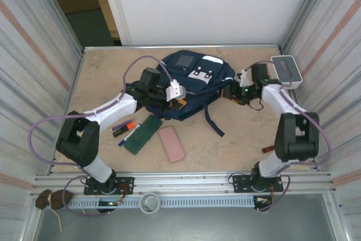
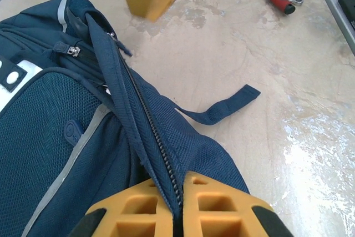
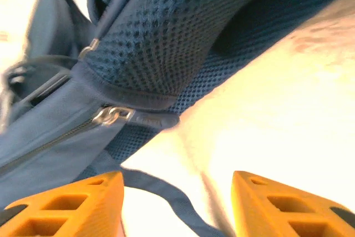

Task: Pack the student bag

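The left gripper (image 2: pixel 177 195) clamps the student bag's (image 2: pixel 50 131) zipper seam (image 2: pixel 151 137); the right gripper (image 3: pixel 177 198), fingers apart, should pinch the zipper pull (image 3: pixel 113 116) squarely.

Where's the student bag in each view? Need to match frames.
Top external: student bag centre-back on the beige tabletop.
Left wrist: left half; left gripper shut on its zipper seam.
Right wrist: upper left, above the open right gripper.
Shared landmark: the beige tabletop.
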You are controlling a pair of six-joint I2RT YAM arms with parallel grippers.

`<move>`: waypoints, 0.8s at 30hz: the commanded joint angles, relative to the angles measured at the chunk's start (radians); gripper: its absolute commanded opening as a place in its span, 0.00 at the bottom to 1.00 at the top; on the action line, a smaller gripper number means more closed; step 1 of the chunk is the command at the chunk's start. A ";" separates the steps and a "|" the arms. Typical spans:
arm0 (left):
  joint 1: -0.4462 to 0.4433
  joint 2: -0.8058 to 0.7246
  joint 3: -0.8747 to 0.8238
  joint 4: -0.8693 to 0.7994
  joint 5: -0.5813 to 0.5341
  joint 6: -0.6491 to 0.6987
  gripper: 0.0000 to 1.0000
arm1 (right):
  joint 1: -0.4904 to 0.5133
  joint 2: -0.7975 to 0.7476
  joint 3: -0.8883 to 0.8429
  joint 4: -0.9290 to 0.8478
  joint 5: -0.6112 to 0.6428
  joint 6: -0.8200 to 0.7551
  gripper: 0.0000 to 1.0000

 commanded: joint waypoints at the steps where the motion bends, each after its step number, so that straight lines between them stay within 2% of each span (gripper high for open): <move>1: -0.008 -0.036 0.022 0.042 0.068 0.023 0.00 | -0.024 -0.069 -0.030 0.191 -0.078 0.200 0.62; 4: -0.013 -0.028 0.026 0.037 0.062 0.025 0.00 | -0.019 0.009 0.014 0.264 0.005 0.318 0.72; 9: -0.018 -0.017 0.028 0.046 0.064 0.019 0.00 | 0.024 0.202 0.131 0.298 0.148 0.402 0.75; 11: -0.021 -0.012 0.028 0.048 0.060 0.017 0.00 | 0.033 0.262 0.158 0.314 0.155 0.408 0.69; 14: -0.021 0.003 0.029 0.042 0.025 0.019 0.02 | 0.030 0.284 0.157 0.311 0.162 0.383 0.40; 16: -0.014 0.021 0.039 0.027 -0.047 0.020 0.04 | 0.018 0.236 0.093 0.310 0.204 0.359 0.23; 18: -0.001 0.049 0.059 0.012 -0.142 0.014 0.06 | 0.011 0.170 0.005 0.327 0.243 0.351 0.16; 20: 0.010 0.086 0.092 -0.003 -0.277 0.002 0.10 | 0.019 0.108 -0.085 0.370 0.256 0.368 0.15; 22: 0.017 0.121 0.137 -0.034 -0.418 -0.032 0.23 | 0.056 0.071 -0.166 0.411 0.273 0.380 0.16; 24: 0.024 0.131 0.161 -0.080 -0.485 -0.086 0.33 | 0.109 0.053 -0.234 0.442 0.298 0.387 0.18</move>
